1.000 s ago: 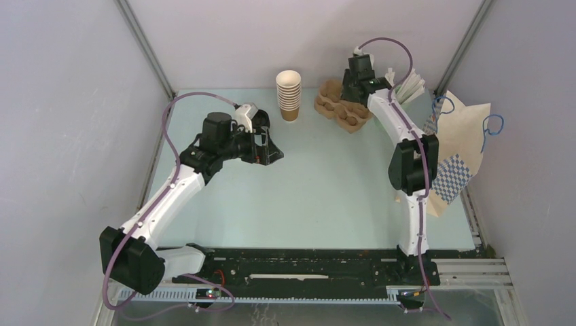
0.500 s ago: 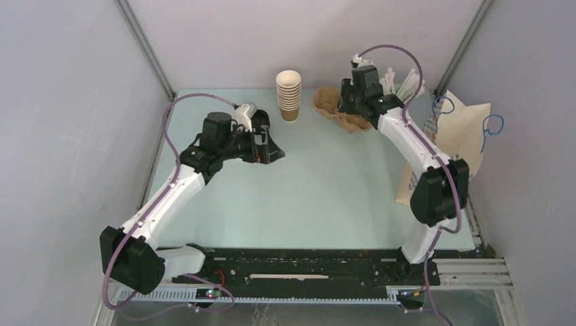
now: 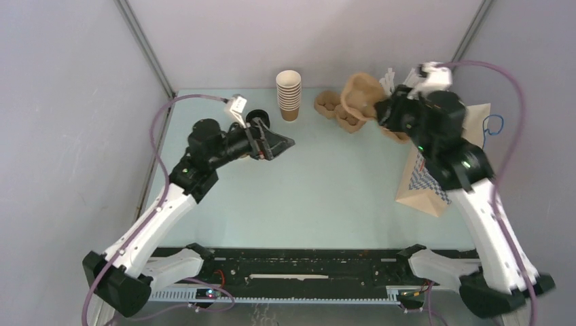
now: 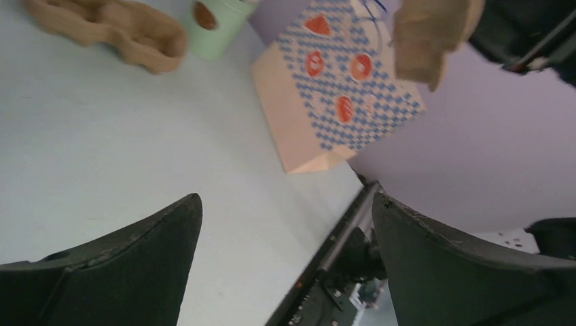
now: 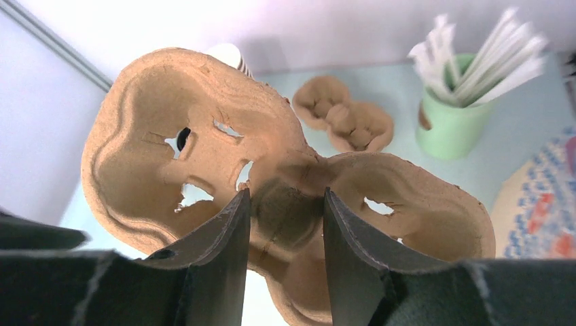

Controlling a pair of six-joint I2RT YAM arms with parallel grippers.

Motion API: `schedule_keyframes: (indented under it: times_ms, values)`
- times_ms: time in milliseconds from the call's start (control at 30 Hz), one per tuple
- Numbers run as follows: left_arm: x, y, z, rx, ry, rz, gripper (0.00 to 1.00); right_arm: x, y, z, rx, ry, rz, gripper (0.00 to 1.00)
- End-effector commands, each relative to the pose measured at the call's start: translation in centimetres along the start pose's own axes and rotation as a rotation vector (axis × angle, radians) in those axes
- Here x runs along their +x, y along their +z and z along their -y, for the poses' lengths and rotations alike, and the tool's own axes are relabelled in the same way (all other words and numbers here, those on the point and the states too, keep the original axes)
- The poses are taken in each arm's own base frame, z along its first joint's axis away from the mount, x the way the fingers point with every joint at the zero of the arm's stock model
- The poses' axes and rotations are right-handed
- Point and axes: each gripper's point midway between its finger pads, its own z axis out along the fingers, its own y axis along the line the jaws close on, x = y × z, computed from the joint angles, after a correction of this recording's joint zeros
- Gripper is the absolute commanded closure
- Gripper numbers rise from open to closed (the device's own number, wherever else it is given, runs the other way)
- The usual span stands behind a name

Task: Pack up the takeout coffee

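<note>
- Moulded pulp was held in the right gripper: one cup tray was pinched at its central ridge between half-closed fingers and carried tilted in the air, above the back right of the table.
- A second earlier that gripper had been set low among the trays at the back. Since then the top one had been lifted clear and swung to the right, and the remaining trays were left lying on the table.
- A stack of empty brown kraft cups was left untouched at the back centre, just beside the remaining trays.
- The left gripper was kept spread fully wide with nothing in it. It had been reached a little further forward, near the cups but apart from them.
- The checked paper bag was seen at the right edge, near the green cup of straws.
- It was judged that the carrier had been fetched first. A cup was yet to be picked and seated, so the coffee itself had not been packed.
</note>
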Motion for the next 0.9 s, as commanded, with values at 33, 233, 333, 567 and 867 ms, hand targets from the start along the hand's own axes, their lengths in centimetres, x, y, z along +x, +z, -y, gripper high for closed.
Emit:
schedule_keyframes:
  times_ms: [33, 233, 333, 567, 867]
  values:
    - [0.9, 4.3, 5.2, 0.150, -0.012, 0.003, 0.02, -4.8, -9.9, 3.5, 0.101, 0.040, 0.179, 1.00]
    - [1.2, 11.4, 10.2, 0.321, -0.081, -0.029, 0.05, -7.8, -18.6, 6.2, 0.171, 0.064, 0.350, 1.00]
    - [1.0, 15.4, 13.5, 0.434, -0.119, -0.045, 0.05, -8.5, -21.5, 6.3, 0.148, 0.091, 0.402, 1.00]
    - [2.1, 23.7, 18.0, 0.562, -0.220, -0.017, 0.05, -9.2, -25.7, 6.5, 0.098, 0.122, 0.480, 1.00]
    - [4.6, 31.4, 20.6, 0.593, -0.308, 0.006, 0.10, -7.1, -25.4, 6.9, 0.083, 0.134, 0.425, 1.00]
